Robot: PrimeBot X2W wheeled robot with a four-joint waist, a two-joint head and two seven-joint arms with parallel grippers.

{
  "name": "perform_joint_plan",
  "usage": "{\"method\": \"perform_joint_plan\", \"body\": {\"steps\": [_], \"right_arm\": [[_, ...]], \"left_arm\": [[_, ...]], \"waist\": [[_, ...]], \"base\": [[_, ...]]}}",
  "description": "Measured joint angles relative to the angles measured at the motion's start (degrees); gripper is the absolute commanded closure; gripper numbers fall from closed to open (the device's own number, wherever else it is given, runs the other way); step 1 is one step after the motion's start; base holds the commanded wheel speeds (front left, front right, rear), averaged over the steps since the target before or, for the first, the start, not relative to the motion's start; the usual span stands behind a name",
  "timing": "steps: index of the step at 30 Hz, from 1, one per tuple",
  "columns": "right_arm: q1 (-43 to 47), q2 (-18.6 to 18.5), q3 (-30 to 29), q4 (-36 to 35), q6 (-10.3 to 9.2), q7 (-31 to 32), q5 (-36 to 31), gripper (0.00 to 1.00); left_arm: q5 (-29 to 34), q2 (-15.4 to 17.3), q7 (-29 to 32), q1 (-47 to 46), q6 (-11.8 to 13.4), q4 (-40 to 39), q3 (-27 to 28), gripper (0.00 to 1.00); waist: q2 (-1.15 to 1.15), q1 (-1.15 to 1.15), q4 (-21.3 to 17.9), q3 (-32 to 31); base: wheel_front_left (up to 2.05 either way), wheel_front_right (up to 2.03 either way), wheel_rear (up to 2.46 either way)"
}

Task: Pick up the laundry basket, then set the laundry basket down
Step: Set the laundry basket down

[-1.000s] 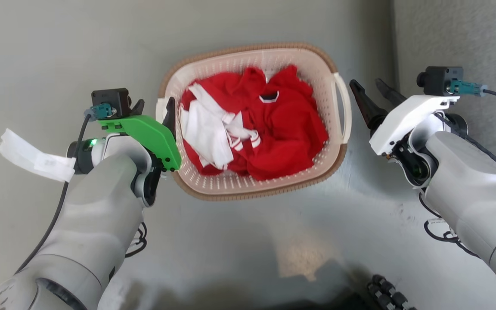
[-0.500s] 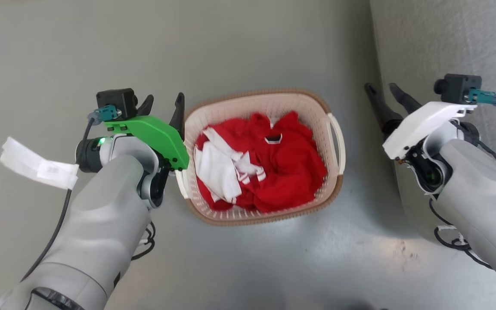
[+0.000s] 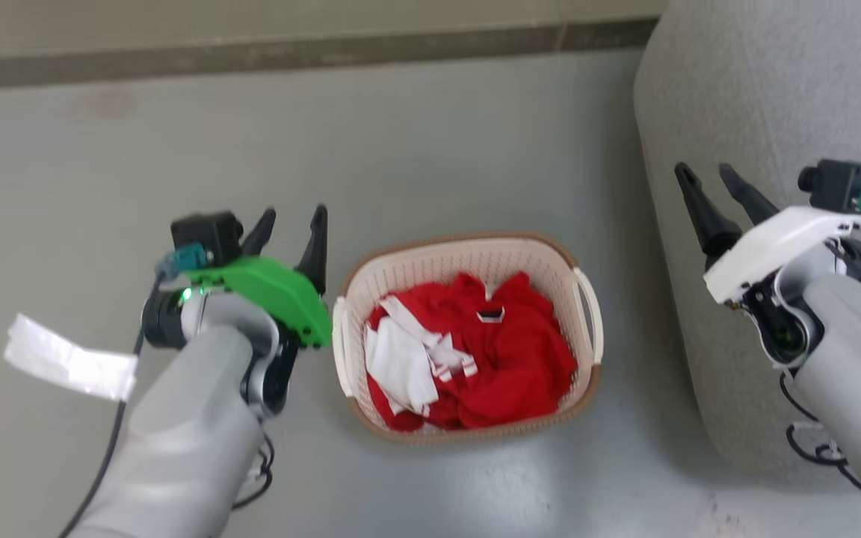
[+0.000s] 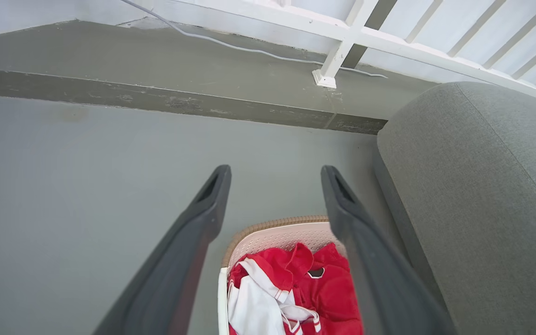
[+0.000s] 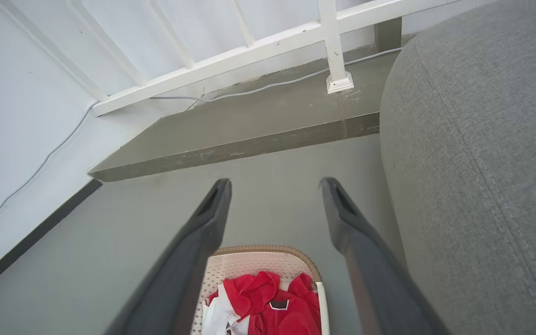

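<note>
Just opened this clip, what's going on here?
A two-armed robot stands over the laundry basket, which sits on the grey floor with red and white clothes in it, next to a grey upholstered seat. Both tools are open and hold nothing. The left tool hovers just beside the basket's left handle; the right tool is farther off, over the seat. Nothing grips the basket.

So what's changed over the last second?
The left gripper has drawn away from the left handle of the laundry basket; the right gripper has backed away from its right side; both open. The camera shifted too. Basket and clothes lie unchanged on the floor.
</note>
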Motion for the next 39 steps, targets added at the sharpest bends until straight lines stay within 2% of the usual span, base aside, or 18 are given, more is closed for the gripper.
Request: {"method": "perform_joint_plan", "body": {"steps": [8,15,19,25,39], "right_arm": [[6.13,0.33,-6.04,-3.6,-0.11,-0.04,-5.11,0.0],[11.61,1.49,-11.41,-9.2,-1.31,-0.05,-9.83,0.0],[14.72,2.03,-14.71,-11.79,-2.72,-0.05,-12.18,0.0],[18.92,2.72,-20.16,-15.74,-4.14,-0.05,-14.68,0.0],[25.63,5.09,-24.91,-21.82,-4.13,-0.05,-21.24,0.0]], "left_arm": [[4.15,1.29,0.0,7.27,0.05,-4.13,3.38,0.0],[8.05,1.63,0.0,11.66,0.83,-10.27,7.13,0.0],[9.06,1.68,-0.01,14.03,1.31,-13.43,9.18,0.0],[11.39,1.55,-0.01,18.48,1.6,-18.33,13.13,0.0],[16.83,1.19,-0.16,25.15,1.59,-25.36,17.41,0.0]], "waist": [[0.0,0.0,0.87,-5.49],[0.0,0.0,1.52,-10.06],[0.0,0.0,1.71,-11.85],[0.0,0.0,1.93,-13.56],[0.0,0.0,2.08,-14.32]], "base": [[0.0,0.0,0.0],[0.0,0.0,0.0],[0.0,0.0,0.0],[0.0,0.0,0.0],[0.0,0.0,0.0]]}}
